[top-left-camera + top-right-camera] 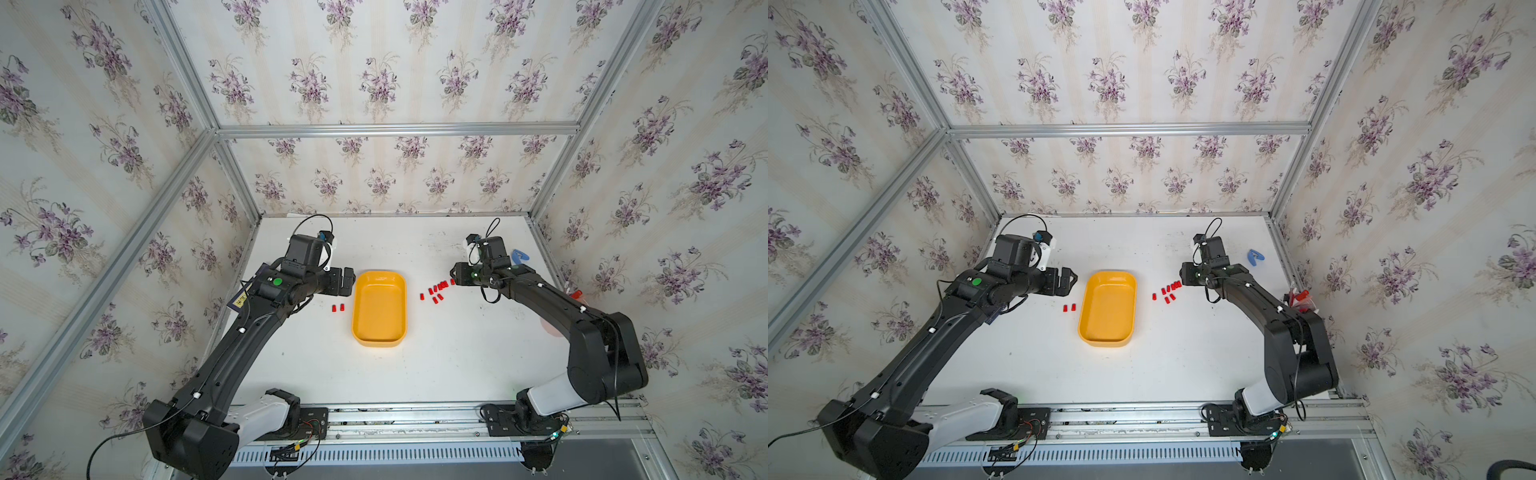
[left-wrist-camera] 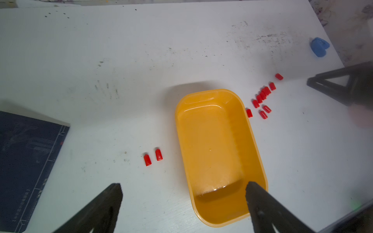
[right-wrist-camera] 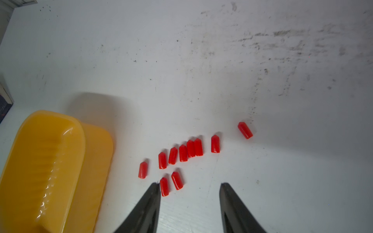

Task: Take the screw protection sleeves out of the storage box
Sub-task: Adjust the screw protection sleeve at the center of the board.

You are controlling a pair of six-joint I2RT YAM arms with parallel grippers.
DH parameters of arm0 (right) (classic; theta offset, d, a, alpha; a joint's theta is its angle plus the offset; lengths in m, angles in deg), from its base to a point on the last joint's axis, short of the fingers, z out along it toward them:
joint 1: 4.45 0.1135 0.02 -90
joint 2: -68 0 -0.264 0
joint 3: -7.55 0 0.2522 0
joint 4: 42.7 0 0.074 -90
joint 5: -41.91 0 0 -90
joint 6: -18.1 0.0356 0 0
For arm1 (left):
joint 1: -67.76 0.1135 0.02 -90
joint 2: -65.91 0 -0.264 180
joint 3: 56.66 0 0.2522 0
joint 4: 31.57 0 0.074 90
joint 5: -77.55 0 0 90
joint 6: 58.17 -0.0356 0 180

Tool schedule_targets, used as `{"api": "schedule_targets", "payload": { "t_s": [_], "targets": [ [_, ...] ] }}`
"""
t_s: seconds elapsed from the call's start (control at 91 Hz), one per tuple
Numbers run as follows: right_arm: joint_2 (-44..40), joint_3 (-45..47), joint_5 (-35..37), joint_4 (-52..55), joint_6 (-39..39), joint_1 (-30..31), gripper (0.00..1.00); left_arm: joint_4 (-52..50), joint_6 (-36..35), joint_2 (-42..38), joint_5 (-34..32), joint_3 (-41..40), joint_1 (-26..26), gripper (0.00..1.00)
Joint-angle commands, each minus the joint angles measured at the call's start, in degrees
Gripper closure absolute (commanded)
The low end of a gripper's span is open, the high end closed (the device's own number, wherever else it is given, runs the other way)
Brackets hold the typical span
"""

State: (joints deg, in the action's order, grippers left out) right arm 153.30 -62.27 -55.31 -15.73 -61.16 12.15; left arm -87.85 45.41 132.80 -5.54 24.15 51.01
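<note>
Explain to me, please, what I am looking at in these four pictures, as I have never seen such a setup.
These show two black robot arms, the left arm and the right arm, mounted at a white table, each ending in two jaws. Two pictures look down on the whole scene; the other two come from a camera on each wrist, looking past the jaws. In the middle lies a yellow storage box, empty. The red screw protection sleeves lie on the table: ten beside the right arm's jaws, two on the box's other side. Both pairs of jaws stand open, holding nothing.
</note>
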Motion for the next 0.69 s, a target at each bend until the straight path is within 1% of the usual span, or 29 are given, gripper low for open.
{"api": "schedule_targets", "payload": {
  "t_s": [0.0,0.077,0.11,0.154,0.308,0.506,0.681],
  "targets": [
    [-3.52,1.74,6.71,-5.95,-0.65,0.01,0.45,2.25,2.15,-1.2,-3.86,-1.6,3.45,0.0],
    [-6.79,4.28,8.54,-9.12,-1.29,-0.05,0.42,4.65,2.98,-2.08,-1.87,-3.21,6.52,0.0],
    [-7.78,5.31,8.38,-10.28,-1.7,-0.2,0.4,5.21,2.76,-2.19,-1.0,-3.5,7.19,0.0],
    [-7.89,5.24,8.24,-10.05,-2.18,-0.33,0.39,5.34,2.01,-2.01,-0.48,-3.46,7.47,0.0],
    [-2.96,0.82,7.38,-2.8,-1.51,-0.47,0.41,3.48,-0.48,-0.35,0.83,-2.92,8.16,0.0],
    [2.65,0.04,5.47,-0.84,1.38,-1.92,0.43,2.86,-2.86,0.29,9.07,-3.45,9.45,0.0],
    [7.51,-2.93,5.85,1.67,1.59,-3.24,0.43,1.48,-4.17,0.96,9.92,-3.38,9.57,0.0]
  ]
}}
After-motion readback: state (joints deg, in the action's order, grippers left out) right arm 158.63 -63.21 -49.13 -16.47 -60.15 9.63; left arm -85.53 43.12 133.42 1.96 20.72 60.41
